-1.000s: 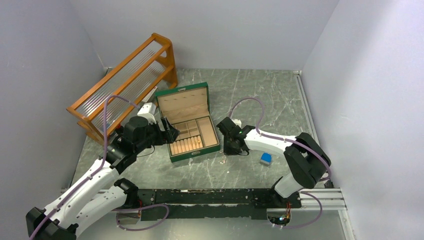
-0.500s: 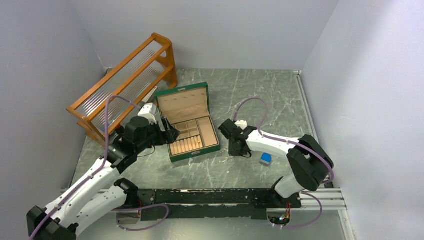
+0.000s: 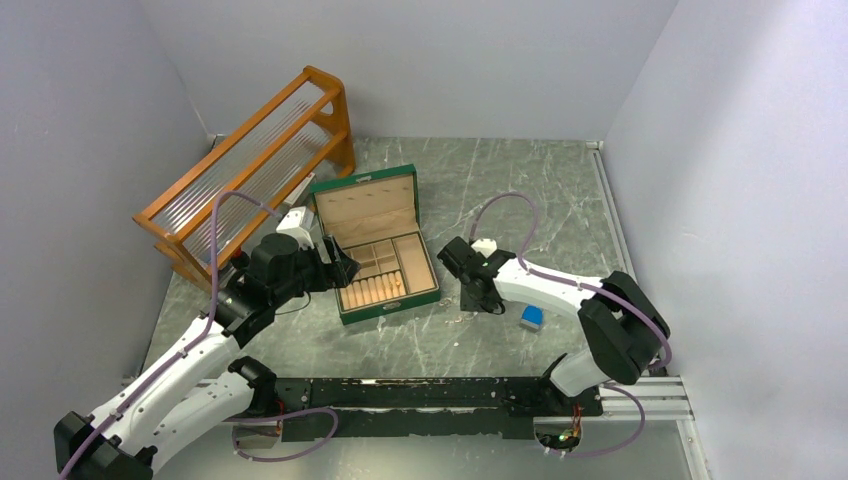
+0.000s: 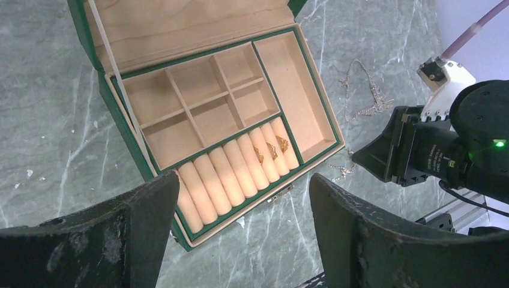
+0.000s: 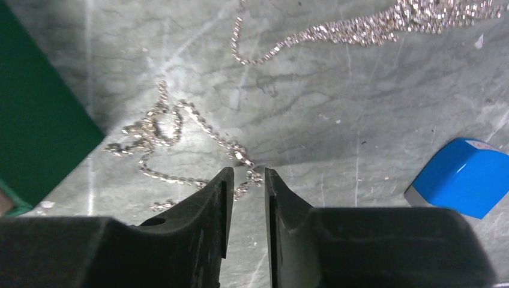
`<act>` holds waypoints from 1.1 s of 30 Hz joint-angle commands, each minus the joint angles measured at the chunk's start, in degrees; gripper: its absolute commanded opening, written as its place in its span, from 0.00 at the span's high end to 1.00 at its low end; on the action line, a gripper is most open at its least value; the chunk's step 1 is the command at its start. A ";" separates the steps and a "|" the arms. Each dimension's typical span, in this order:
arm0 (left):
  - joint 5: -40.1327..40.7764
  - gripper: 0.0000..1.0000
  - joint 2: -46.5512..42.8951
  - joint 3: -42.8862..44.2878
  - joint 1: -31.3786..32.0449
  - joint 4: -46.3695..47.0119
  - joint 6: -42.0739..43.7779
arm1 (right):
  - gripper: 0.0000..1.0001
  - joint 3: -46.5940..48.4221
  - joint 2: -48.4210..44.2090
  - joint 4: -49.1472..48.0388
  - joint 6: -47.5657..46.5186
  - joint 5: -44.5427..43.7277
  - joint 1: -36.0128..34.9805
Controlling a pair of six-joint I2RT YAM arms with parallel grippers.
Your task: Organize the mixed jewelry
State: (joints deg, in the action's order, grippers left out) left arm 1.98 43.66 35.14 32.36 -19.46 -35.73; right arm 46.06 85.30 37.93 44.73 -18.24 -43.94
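The right hand, narrowly parted and released, sits low over the worktop at one end of a tangled thin chain. A glittering chain lies along the upper edge, a blue block lower right. The left hand hangs wide open above the green box, gold pieces on its rolls.

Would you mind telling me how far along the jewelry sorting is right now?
Done: three gold pieces sit in the green box's ring rolls. In hand: nothing looks gripped; the right gripper straddles one chain's end, jaws slightly apart. Left: that chain and a second chain lie on the table.
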 commanded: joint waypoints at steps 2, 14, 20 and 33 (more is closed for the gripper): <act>-0.32 0.16 -0.71 0.10 0.16 1.06 1.19 | 0.70 3.75 1.10 -1.93 -3.81 -0.70 0.51; -0.28 0.16 -0.91 0.20 0.14 0.95 1.19 | 0.72 4.16 4.06 -3.93 -8.97 2.74 2.34; -1.13 0.16 -0.24 0.44 0.16 1.70 1.29 | 0.73 2.60 5.13 -4.84 -10.61 5.48 2.83; -6.28 0.16 1.24 0.91 0.16 5.08 2.57 | 0.98 2.25 5.42 -4.42 -11.81 3.97 3.70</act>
State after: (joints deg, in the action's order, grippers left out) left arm 0.16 44.60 35.14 32.36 -18.46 -34.81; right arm 49.12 90.24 32.77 33.93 -12.60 -40.77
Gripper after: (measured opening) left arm 0.841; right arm 0.056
